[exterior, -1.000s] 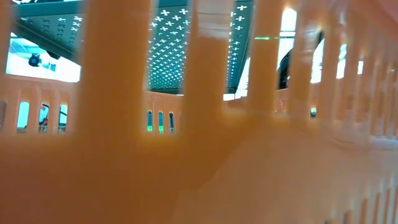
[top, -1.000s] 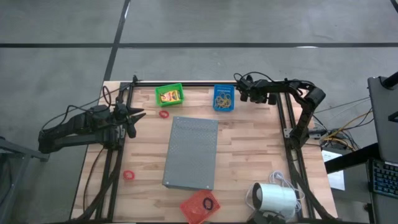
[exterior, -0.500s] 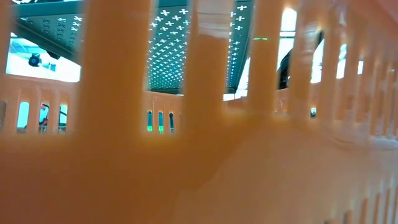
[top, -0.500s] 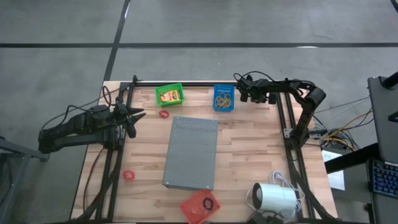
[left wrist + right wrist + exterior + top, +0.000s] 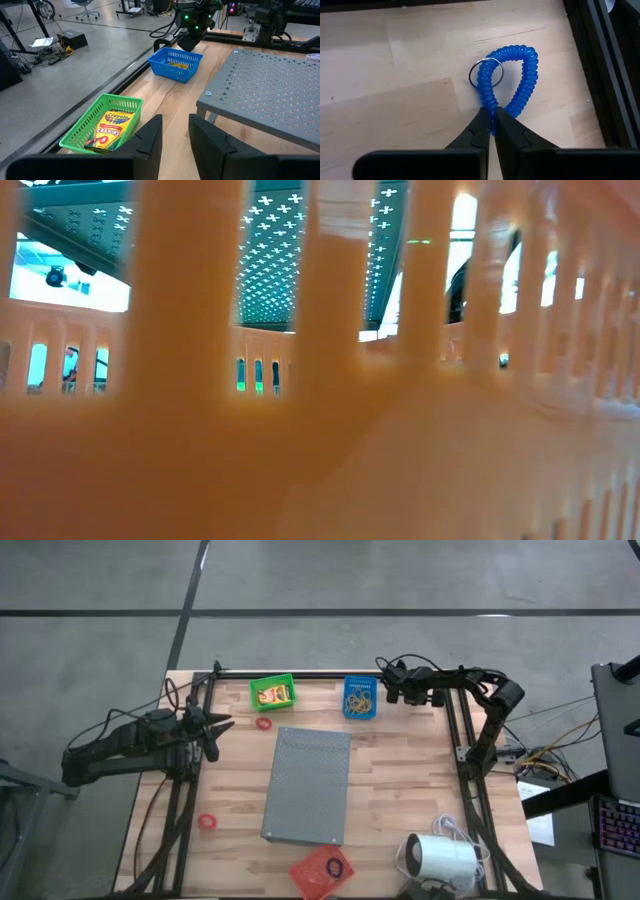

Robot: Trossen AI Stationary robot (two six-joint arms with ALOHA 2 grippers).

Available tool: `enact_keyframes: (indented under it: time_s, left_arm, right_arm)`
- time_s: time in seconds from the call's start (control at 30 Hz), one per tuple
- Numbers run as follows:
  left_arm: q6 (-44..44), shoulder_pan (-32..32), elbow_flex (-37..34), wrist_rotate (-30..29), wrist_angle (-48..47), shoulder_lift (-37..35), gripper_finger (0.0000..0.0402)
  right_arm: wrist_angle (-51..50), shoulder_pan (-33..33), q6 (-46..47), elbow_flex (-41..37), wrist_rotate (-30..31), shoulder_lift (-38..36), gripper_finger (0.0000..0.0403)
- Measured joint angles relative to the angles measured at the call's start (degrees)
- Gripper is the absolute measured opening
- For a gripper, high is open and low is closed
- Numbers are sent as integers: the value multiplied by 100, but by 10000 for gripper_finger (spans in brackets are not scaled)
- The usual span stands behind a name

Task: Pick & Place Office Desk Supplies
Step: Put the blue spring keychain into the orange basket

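The right gripper point(image 5: 491, 117) is pinched shut on a blue coiled ring point(image 5: 512, 82) with a metal key ring point(image 5: 486, 72), lying on the worktop point(image 5: 395, 75) at its far right edge, just beside the blue basket point(image 5: 359, 698). The left gripper point(image 5: 175, 131), fingers slightly apart and empty, hovers at the left edge facing the green basket point(image 5: 95, 117) that holds a crayon box point(image 5: 111, 128). The low view is almost wholly blocked by a blurred orange basket wall point(image 5: 300, 460).

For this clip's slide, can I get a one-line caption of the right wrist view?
Right gripper pinching a blue coiled ring with a metal key ring, lying on the wooden table.
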Motion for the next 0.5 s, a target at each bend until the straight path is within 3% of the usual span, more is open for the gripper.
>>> enact_keyframes:
  time_s: [0.5]
  left_arm:
    - [0,0,1,2,2,1,98]
  right_arm:
    - [-75,60,-129,206,-249,-17,8]
